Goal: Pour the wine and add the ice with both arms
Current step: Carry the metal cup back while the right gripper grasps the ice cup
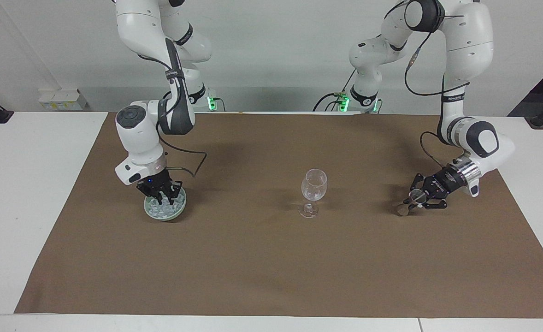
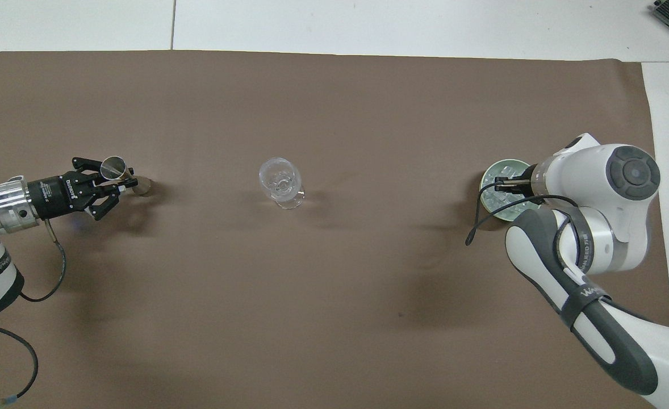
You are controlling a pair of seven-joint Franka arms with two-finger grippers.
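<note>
Facing view. Two white arms, one per end of the tabletop (image 1: 4, 193), which carries one brown mat (image 1: 271, 258).
- Right claw (image 1: 161, 199): lowered into one pale green bowl (image 1: 149, 213) at the right arm's end; its tips sit down among the ice (image 1: 163, 210), still partly open and closing. Whether a cube is pinched between them is hidden by the claw itself.
- Ice: a heap of small clear cubes in the bowl; number cannot be made out.
- One clear stemmed glass (image 1: 314, 186), upright mid-mat, well apart from both claws.
- Left claw (image 1: 420, 202): low over the mat at the left arm's end, clamped on one small metal double-ended measuring cup (image 1: 410, 205), tilted; whether its lower end touches the mat cannot be told.

Overhead view.
- Right arm's wrist covers part of the bowl (image 2: 499, 168); right claw (image 2: 498, 184) shows as thin, partly open tips over the ice (image 2: 496, 199).
- Glass (image 2: 280, 182) seen from above, contents indistinct.
- Left claw (image 2: 120, 183) grips the measuring cup (image 2: 113, 168) about its waist; one open mouth faces the camera.
- Both arms are cut off at the frame edges.
</note>
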